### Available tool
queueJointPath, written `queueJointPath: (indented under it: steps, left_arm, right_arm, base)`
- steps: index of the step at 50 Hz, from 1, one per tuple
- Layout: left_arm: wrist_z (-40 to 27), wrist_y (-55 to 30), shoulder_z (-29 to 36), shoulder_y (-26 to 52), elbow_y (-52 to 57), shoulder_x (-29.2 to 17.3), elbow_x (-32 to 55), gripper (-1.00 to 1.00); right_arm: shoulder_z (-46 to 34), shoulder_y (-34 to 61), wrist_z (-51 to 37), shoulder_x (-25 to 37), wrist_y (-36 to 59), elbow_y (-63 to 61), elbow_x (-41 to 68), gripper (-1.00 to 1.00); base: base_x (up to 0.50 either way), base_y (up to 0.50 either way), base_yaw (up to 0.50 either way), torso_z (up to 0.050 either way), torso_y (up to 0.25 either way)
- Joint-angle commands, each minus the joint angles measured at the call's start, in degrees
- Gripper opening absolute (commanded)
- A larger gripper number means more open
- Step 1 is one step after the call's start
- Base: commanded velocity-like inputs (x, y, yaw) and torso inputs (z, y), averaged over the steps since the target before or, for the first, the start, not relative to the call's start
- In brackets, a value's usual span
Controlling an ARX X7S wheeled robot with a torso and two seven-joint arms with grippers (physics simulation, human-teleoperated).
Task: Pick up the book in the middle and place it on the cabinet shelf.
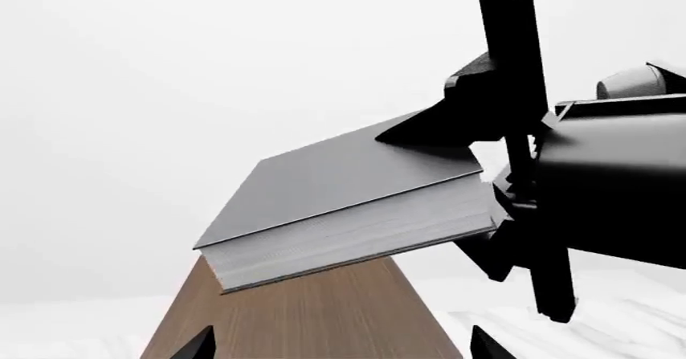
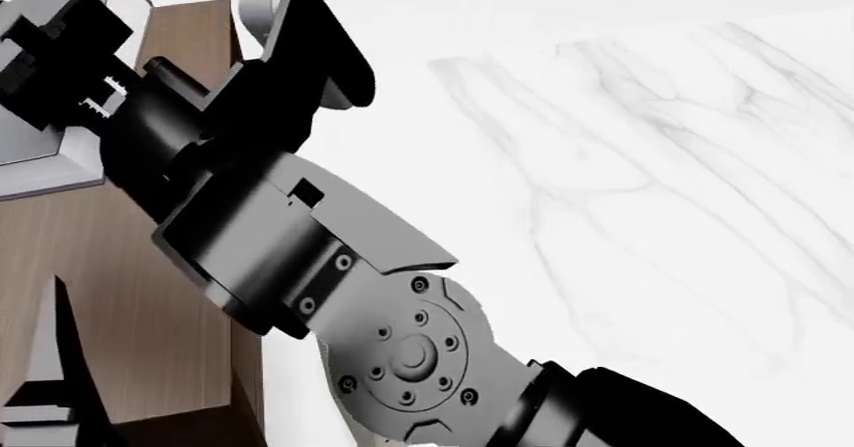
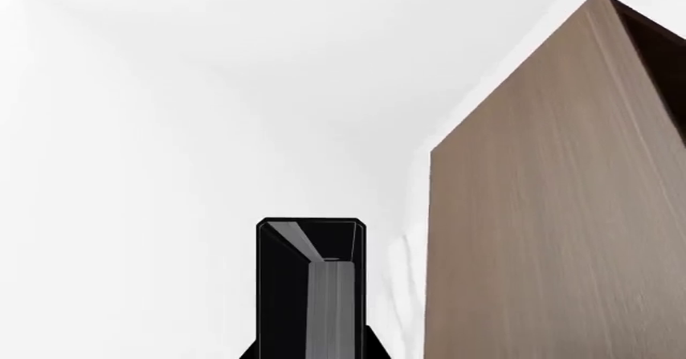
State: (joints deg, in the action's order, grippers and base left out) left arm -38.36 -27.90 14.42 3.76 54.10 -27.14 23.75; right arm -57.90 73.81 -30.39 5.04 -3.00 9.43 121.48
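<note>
The dark charcoal-grey book (image 1: 343, 190) with a white page block is held tilted just above the brown wood-grain cabinet top (image 1: 321, 319). My right gripper (image 1: 504, 174) is shut on the book's edge. In the right wrist view the book (image 3: 321, 295) shows edge-on between the jaws, with the cabinet (image 3: 536, 214) beside it. In the head view the right arm reaches to the far left, with the book (image 2: 34, 127) over the cabinet (image 2: 134, 297). My left gripper (image 1: 340, 347) is open and empty, its tips over the cabinet top, below the book.
A white marbled floor (image 2: 641, 167) spreads to the right of the cabinet. A left gripper finger (image 2: 47, 367) shows at the lower left of the head view. Pale walls stand behind the cabinet.
</note>
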Motion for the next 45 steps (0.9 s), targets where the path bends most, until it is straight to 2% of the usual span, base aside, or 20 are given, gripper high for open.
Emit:
queueJointPath:
  steps: [1,45]
  left_arm:
    - [-0.6,-0.1,-0.2,0.1,0.3,-0.4,0.6,1.0]
    - [-1.9,1.1,0.6,0.2,-0.1,-1.6,1.2,1.0]
  right_arm:
    - [-0.8,-0.6,1.5,-0.7,0.9,0.4,-3.3,-1.0]
    - [-6.4,-4.2,2.6,-1.8,-0.3,4.9,-5.0,-1.0]
  base:
    - [0.0,0.0,0.0,0.0,0.0]
    - [0.0,0.0,0.0,0.0,0.001]
